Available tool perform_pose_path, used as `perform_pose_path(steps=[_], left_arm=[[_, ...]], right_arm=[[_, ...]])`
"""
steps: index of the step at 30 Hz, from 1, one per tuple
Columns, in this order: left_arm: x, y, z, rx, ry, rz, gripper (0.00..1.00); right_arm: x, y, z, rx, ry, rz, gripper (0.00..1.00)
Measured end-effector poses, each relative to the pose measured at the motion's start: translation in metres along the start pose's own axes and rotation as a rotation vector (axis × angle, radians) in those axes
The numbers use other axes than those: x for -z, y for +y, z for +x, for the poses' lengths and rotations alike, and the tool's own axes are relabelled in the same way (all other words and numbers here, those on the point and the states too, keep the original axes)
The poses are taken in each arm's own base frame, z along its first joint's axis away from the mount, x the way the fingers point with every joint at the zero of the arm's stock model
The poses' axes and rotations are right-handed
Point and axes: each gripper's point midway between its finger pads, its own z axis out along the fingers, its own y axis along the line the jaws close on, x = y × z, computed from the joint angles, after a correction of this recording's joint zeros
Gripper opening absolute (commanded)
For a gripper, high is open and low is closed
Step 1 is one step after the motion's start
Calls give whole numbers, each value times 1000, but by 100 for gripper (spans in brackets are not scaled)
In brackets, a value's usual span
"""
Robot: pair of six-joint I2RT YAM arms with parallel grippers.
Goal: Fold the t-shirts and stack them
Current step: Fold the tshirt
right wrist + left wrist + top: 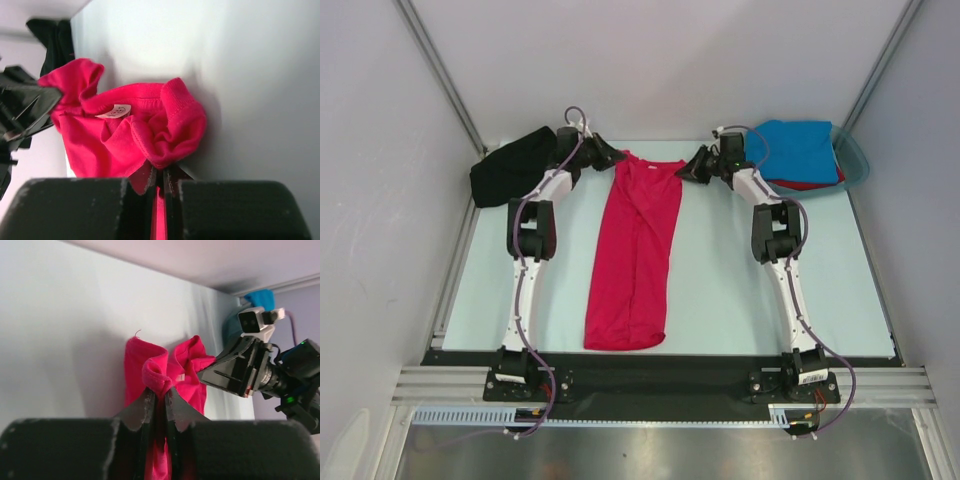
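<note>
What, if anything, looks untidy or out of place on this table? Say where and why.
The black t-shirt lies bunched in a heap at the far left corner, unlike the crimson t-shirt, laid out in a long strip. Nothing looks spilled or damaged.

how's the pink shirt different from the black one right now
The pink shirt lies in a long narrow strip down the middle of the table; the black shirt is a bunched heap at the far left corner. The left gripper and right gripper pinch the pink shirt's collar end; nothing holds the black shirt. Both lie on the table.
</note>
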Motion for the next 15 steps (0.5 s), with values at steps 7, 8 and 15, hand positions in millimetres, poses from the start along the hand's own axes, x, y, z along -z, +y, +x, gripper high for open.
perform_pose_path(steps=[7, 8, 15], left_arm=[[-4, -4, -14, -5, -50, 8, 34], [-5, -2, -15, -7, -56, 2, 56], [-8, 9, -15, 3, -71, -28, 100]], right_arm=[[21, -21, -44, -8, -109, 47, 7], [23, -20, -50, -4, -124, 46, 42], [36, -16, -81, 49, -212, 27, 100]])
